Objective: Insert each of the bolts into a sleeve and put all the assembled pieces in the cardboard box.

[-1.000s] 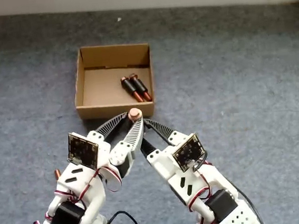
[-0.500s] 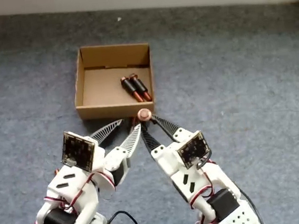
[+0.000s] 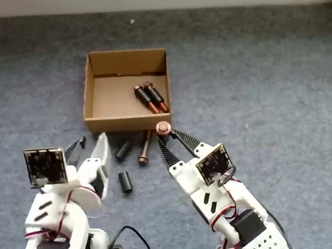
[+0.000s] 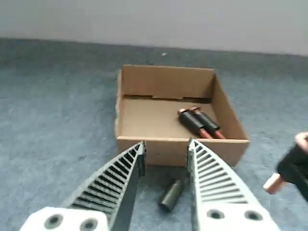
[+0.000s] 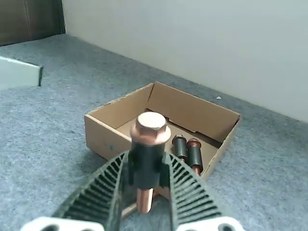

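The cardboard box stands open at the far middle, with two assembled bolt-and-sleeve pieces lying in it. Just before its front right corner my right gripper is shut on a copper bolt in a black sleeve, held upright. My left gripper is open with nothing in it, in front of the box's left part. Between the arms on the carpet lie a loose black sleeve, a bare copper bolt and a second sleeve. In the left wrist view the sleeve nearer the box shows between the fingers.
Grey carpet spreads all round, with open floor to the right and left of the box. A pale wall rises behind the box.
My left gripper has let go of the piece, opened and drawn back to the left. The right gripper keeps the assembled piece and has shifted slightly right. The loose parts on the carpet are now uncovered.
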